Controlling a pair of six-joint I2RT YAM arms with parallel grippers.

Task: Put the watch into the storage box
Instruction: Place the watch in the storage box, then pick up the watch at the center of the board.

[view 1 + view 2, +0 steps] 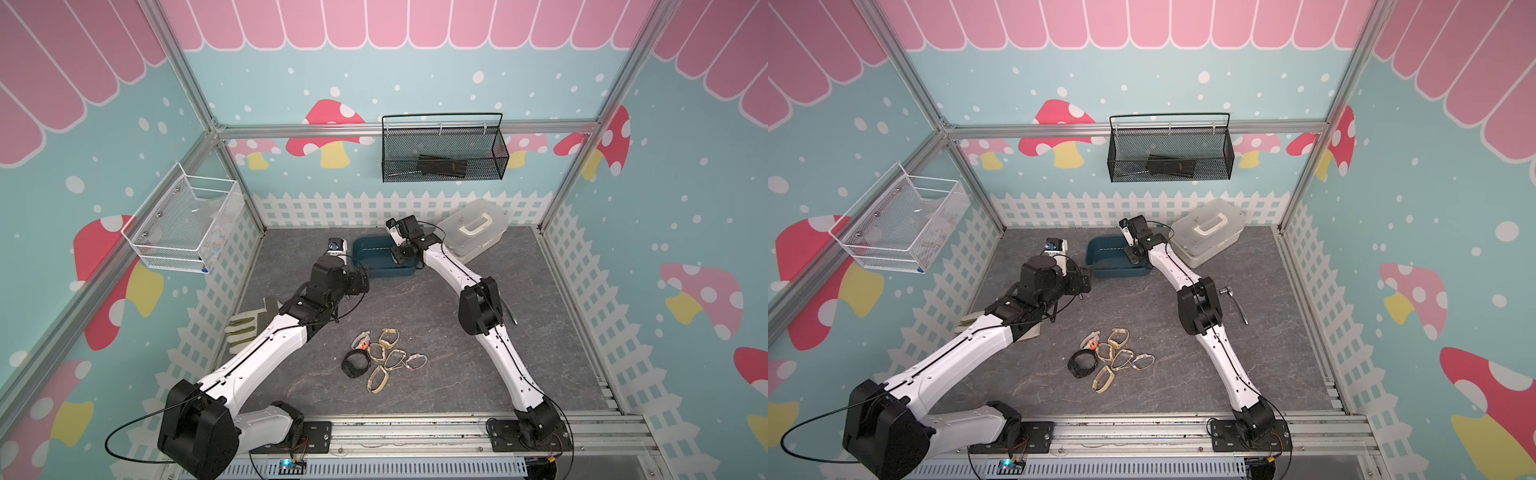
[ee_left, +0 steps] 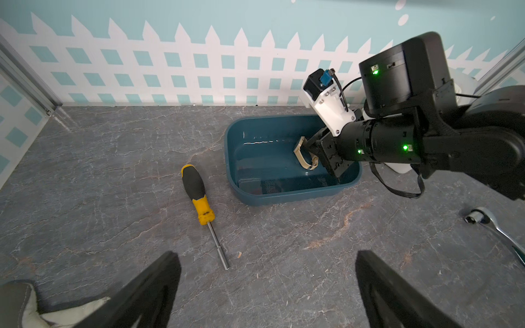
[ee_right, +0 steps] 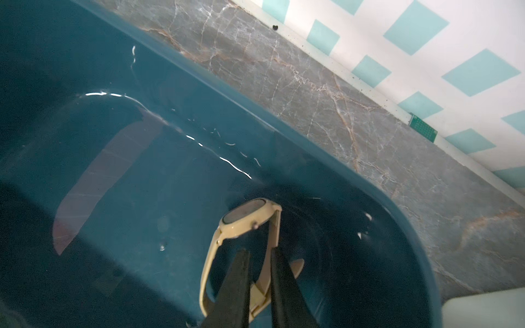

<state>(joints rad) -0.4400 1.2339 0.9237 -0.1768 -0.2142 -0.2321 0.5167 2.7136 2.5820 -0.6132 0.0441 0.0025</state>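
The storage box (image 1: 386, 271) (image 1: 1121, 272) (image 2: 284, 196) is a dark teal bin at the back of the table. My right gripper (image 1: 397, 257) (image 3: 260, 251) reaches down inside it. A beige watch (image 2: 302, 154) (image 3: 244, 220) stands on edge in the storage box (image 3: 227, 85), its strap running between the two fingers. The jaws stand a sliver apart around the strap, and I cannot make out whether they still pinch it. Left of the box, my left gripper (image 1: 357, 284) (image 2: 267, 255) hovers open over bare table. Several more watches (image 1: 382, 357) lie in a pile at the front middle.
A yellow-and-black screwdriver (image 2: 196, 193) lies left of the box. A ratchet wrench (image 1: 1235, 303) lies by the right arm. A white handled case (image 1: 473, 228) stands right of the box, a glove (image 1: 245, 324) under the left arm. A black mesh basket (image 1: 442, 153) and a white wire basket (image 1: 183, 224) hang on the walls.
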